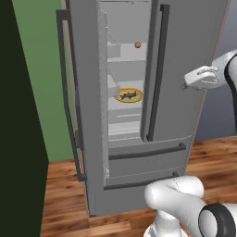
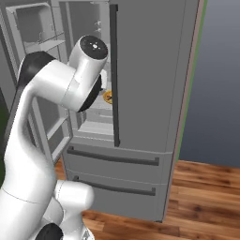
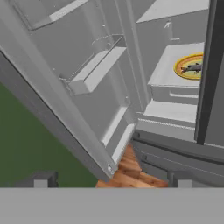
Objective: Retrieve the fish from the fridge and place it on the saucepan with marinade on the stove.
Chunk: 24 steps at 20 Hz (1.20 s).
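The fridge (image 1: pixel 185 37) stands with its left door (image 3: pixel 87 109) swung open and its right door (image 2: pixel 150 70) closed. The small dark grey fish (image 1: pixel 129 95) lies on a round orange-yellow plate (image 1: pixel 121 92) on a middle white shelf. In the hand view the fish (image 3: pixel 193 68) sits at the upper right, partly behind the right door's dark handle (image 3: pixel 210 70). My gripper (image 3: pixel 111 183) is open and empty, well short of the shelf. In the left base view my gripper (image 1: pixel 192 79) hovers in front of the closed right door. The saucepan and the stove are out of view.
A tiny orange ball (image 1: pixel 137 45) rests on an upper shelf. Two drawers (image 1: pixel 148 152) with dark handles sit below the doors. The open door's bins (image 3: pixel 94 70) jut out on the left. A green wall (image 1: pixel 41 69) and a dark panel (image 1: pixel 18 115) stand to the left, above a wooden floor (image 2: pixel 201 197).
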### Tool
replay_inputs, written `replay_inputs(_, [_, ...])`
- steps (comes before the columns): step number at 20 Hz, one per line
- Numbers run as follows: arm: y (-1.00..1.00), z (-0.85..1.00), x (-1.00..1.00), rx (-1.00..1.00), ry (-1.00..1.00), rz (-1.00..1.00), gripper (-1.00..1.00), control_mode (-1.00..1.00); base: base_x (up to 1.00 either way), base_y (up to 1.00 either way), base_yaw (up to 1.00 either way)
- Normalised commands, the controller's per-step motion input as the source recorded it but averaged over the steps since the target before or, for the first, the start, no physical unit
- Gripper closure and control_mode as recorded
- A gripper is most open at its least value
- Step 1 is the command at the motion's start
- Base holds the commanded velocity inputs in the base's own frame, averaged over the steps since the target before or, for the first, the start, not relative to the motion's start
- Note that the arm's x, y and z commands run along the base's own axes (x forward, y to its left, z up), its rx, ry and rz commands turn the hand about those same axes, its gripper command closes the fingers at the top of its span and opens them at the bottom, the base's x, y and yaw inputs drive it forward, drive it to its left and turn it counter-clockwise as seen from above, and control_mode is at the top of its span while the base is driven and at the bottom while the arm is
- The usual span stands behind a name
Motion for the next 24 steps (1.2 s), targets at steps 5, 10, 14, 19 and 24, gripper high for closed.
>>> replay_inputs(5, [0.00, -0.07, 0.29, -0.15, -0.03, 0.00, -1.00, -1.00, 0.00, 0.00, 0.00])
replay_inputs(10, [-0.25, -0.14, 0.21, -0.13, -0.14, -0.03, -1.00, -1.00, 0.00, 0.00, 0.00])
replay_inputs(14, [-0.24, -0.33, 0.18, -0.13, -0.23, -0.06, -1.00, -1.00, 0.00, 0.00, 0.00])
replay_inputs(19, [0.00, -0.11, 0.10, -0.03, -0.02, -0.02, -1.00, -1.00, 0.00, 0.00, 0.00])
replay_inputs(24, [0.00, 0.00, 0.24, 0.05, 0.00, -0.02, -1.00, -1.00, 0.00, 0.00, 0.00])
